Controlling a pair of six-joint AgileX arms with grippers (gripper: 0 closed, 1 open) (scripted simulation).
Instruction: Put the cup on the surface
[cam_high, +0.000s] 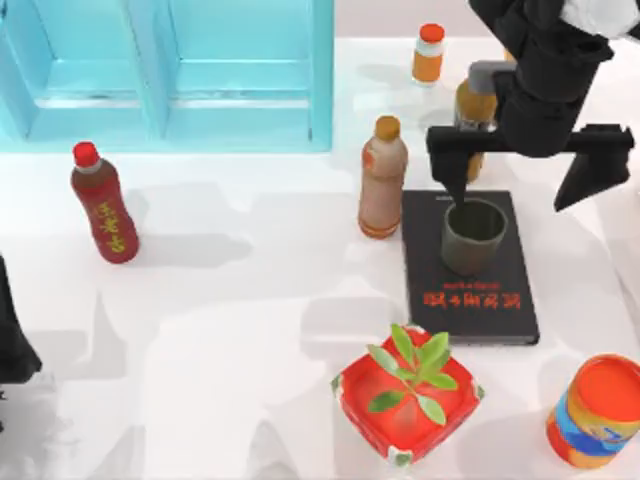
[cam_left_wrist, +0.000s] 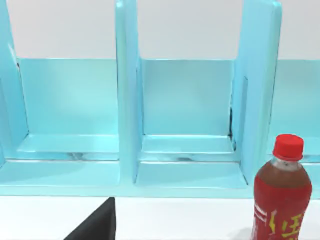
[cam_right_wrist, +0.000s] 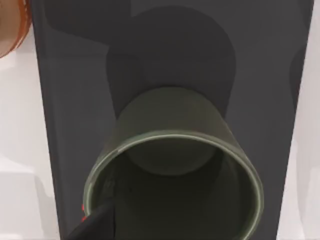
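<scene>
Nearest on the white tabletop (cam_high: 220, 350) are a red pot with a green plant (cam_high: 408, 395) near the middle and an orange can with a blue label (cam_high: 595, 412) at the right near corner. The left arm (cam_high: 15, 335) sits parked at the left edge. Just beyond the plant lies a black book (cam_high: 470, 290) with red lettering, and the olive-grey cup (cam_high: 473, 237) stands upright on its far half, so it rests on the book and not on the table itself. The right gripper (cam_high: 520, 185) hangs over the cup with its fingers spread wide apart; one finger (cam_high: 453, 175) dips to the cup's left rim, perhaps just inside it, while the other is out to the right, clear of the cup. In the right wrist view the cup (cam_right_wrist: 172, 170) opens toward the camera. A tan bottle (cam_high: 382, 178) stands just left of the book, a red bottle (cam_high: 104, 203) far to the left, and a blue shelf (cam_high: 165, 75) runs along the far left.
</scene>
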